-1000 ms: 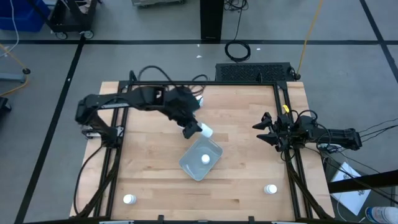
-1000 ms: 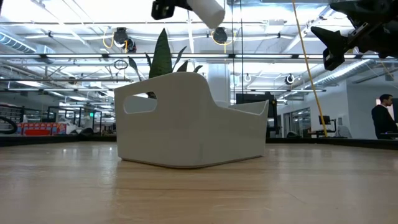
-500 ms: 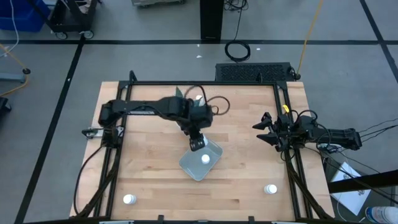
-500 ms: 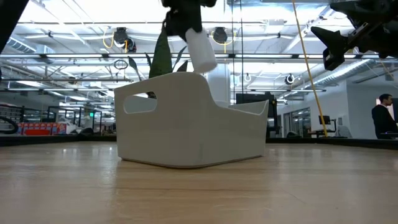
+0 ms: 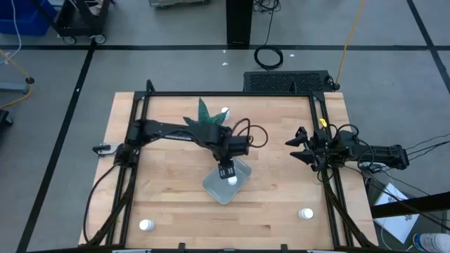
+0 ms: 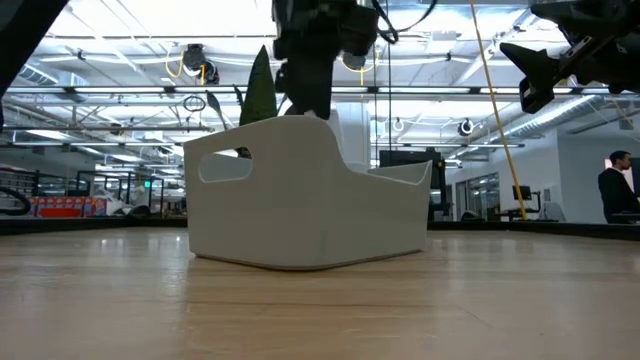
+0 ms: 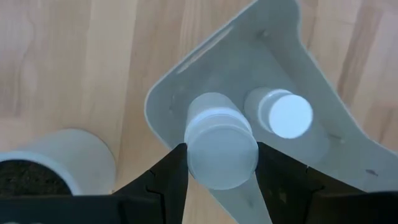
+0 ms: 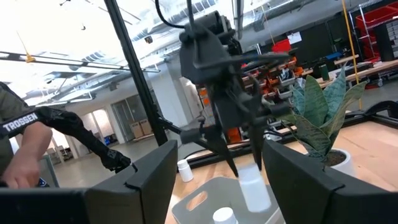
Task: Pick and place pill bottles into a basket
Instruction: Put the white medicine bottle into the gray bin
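Observation:
My left gripper [image 5: 226, 169] points down over the pale basket [image 5: 211, 187], shut on a white pill bottle [image 7: 219, 144]. In the low view the gripper [image 6: 308, 70] stands just above the basket's wall [image 6: 300, 190], which hides the bottle's lower end. A second pill bottle [image 7: 285, 114] stands upright on the basket's floor beside it. Three more bottles stand on the table: front left [image 5: 145, 225], front right [image 5: 305, 213] and at the far side [image 5: 225, 111]. My right gripper [image 5: 294, 145] waits open at the table's right edge. My left gripper pinches the bottle's upper end [image 7: 221, 163] between its two fingers [image 7: 171, 169], one on each side. The fingers come from above, pointing down. The bottle hangs upright below them [image 8: 255, 186], its lower end inside the basket; whether it touches the floor I cannot tell.
A potted plant [image 5: 204, 116] in a white pot [image 7: 59, 155] stands just beyond the basket on its far-left side. Black frame rails run along the table's edges. People show in the room beyond the table [image 6: 612, 190], and a person's sleeve shows close by [image 8: 18, 155].
My left gripper has gone toward the table's near edge and down, from beside the plant to over the basket. It has tipped from a slant to pointing down. The bottle, first slanting and high, now hangs upright with its lower end sunk behind the basket's wall.

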Controlling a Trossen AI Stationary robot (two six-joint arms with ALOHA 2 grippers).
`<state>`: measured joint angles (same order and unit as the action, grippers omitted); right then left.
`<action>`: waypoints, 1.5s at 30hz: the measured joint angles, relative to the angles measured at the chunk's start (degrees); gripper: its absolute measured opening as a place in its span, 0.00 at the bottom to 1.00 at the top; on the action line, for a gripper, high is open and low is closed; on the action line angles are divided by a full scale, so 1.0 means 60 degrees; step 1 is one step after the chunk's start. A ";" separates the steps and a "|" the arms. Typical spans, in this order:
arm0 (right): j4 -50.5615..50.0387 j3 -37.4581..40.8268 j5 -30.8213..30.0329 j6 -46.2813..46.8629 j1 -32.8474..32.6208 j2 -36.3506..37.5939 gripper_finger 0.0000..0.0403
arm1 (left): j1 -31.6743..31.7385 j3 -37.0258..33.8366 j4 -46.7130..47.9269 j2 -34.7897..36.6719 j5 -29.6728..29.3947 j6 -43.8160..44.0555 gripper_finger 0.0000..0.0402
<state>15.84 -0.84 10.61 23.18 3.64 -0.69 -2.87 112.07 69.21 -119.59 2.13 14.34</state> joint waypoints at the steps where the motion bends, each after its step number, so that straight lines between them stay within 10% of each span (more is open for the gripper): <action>1: -0.0004 0.0000 0.0000 0.0000 0.0000 0.0000 0.57 | 0.0000 0.0000 0.0003 -0.0062 0.0017 -0.0061 0.44; 45: -0.0051 0.0008 -0.0003 0.0000 0.0000 -0.0033 0.56 | 0.0016 -0.0106 -0.0648 -0.1220 -0.0084 -0.0268 0.51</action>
<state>15.53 -0.79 10.59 23.18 3.64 -0.89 -2.78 111.44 65.32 -126.91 1.63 12.74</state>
